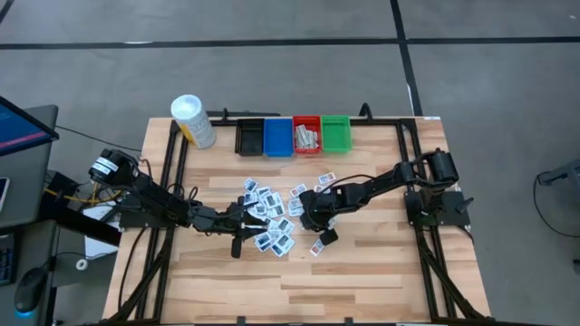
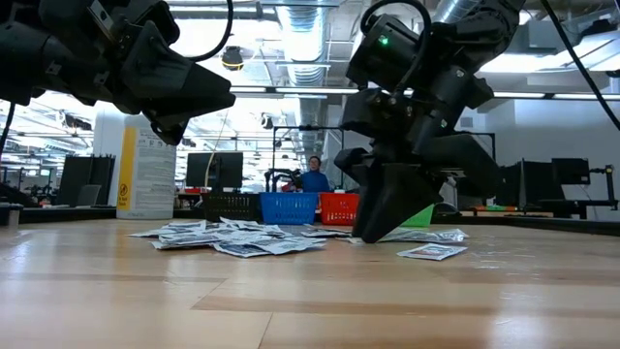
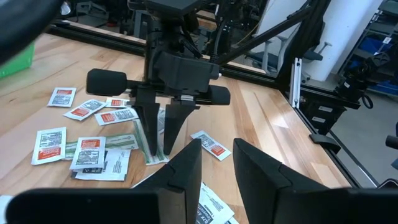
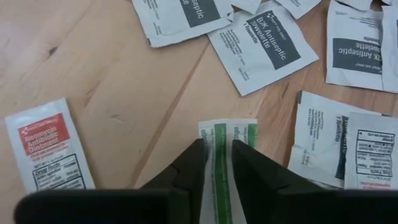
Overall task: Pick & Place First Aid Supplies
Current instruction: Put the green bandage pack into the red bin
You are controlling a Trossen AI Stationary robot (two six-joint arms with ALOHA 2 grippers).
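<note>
The first aid supplies (image 1: 272, 217) lie as a loose scatter of small flat packets on the middle of the wooden table; they also show in the low view (image 2: 242, 237). My right gripper (image 4: 219, 163) points steeply down at the scatter's right side, closing on a white strip with green stripes (image 4: 227, 134). My left gripper (image 3: 217, 149) hangs open above the scatter's left side (image 1: 243, 224), nearly level, with nothing between its fingers. It faces my right gripper (image 3: 160, 140). My right gripper comes from above, slanting down from the table's right. Its two fingertips (image 4: 193, 163) close on the green-striped strip's near end (image 4: 219, 149), lying along the strip. The strip shows in the narrow gap between them. Its far end (image 4: 227, 127) lies flat on the table.
Black (image 1: 249, 136), blue (image 1: 278, 136), red (image 1: 306, 134) and green (image 1: 335, 133) bins stand in a row at the far edge. A white-capped yellow cylinder (image 1: 192, 120) stands left of them. Bare wood lies along the near edge (image 1: 299, 281).
</note>
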